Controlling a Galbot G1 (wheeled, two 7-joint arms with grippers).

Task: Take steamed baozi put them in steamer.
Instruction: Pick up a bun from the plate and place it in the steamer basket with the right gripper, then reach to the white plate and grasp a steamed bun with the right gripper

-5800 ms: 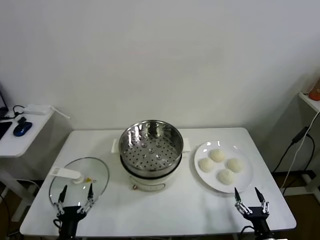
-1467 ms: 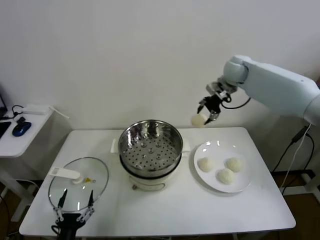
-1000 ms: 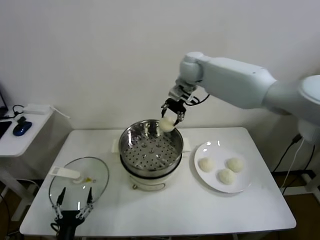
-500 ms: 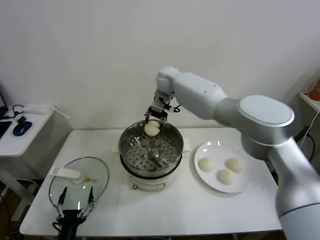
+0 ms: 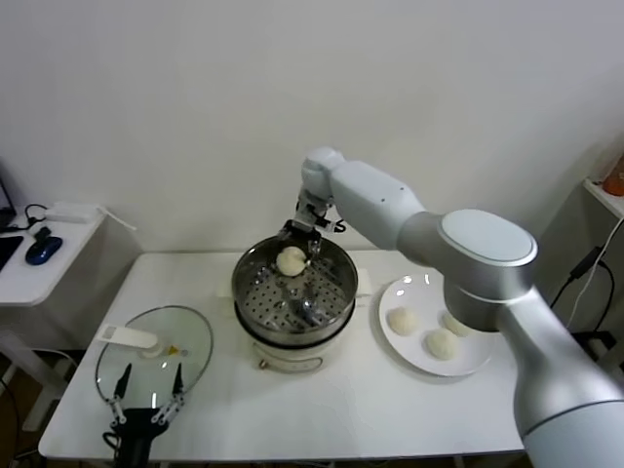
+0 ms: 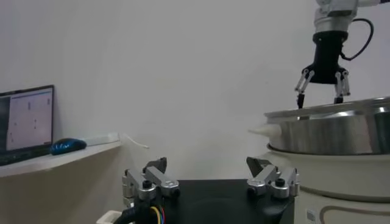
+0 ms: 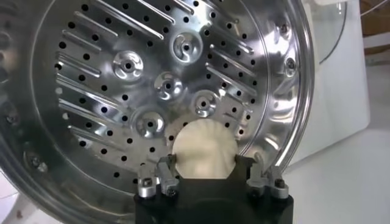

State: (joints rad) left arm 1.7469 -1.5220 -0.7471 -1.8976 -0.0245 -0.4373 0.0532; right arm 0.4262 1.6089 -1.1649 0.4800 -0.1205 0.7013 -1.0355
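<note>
**With one bun dropped in, three left on the plate**

Nearest the camera, well short of the steamer [image 5: 294,292]: left gripper [image 5: 146,398] parked low at the table edge, fingers spread wide, holding nothing, hanging over the near rim of the glass lid [image 5: 154,349]. Idle, clear of the working lane.

Beside the steamer on its right: white plate [image 5: 473,359] with three steamed baozi [image 5: 442,342] — round, smooth, off-white, matte, clustered close together. Sits close enough for a short carry to the basket.

At the steamer itself: shiny perforated steel basket on a cream cooker base, lid off so the top stands open for loading.

Over the steamer's far rim: right gripper [image 7: 205,169] pointing down into the basket, jaws apart and wider than the bun, one finger on each side with no squeeze visible. Looks like a release just made. Delivered bun [image 7: 204,148] lies on the perforated floor near the far wall, pale with faint pleats on top, small against the basket. Placed off-centre, probably to leave floor space for the other three.

Next call, as a judgement: straight lift clear of the rim, then back to the plate.
</note>
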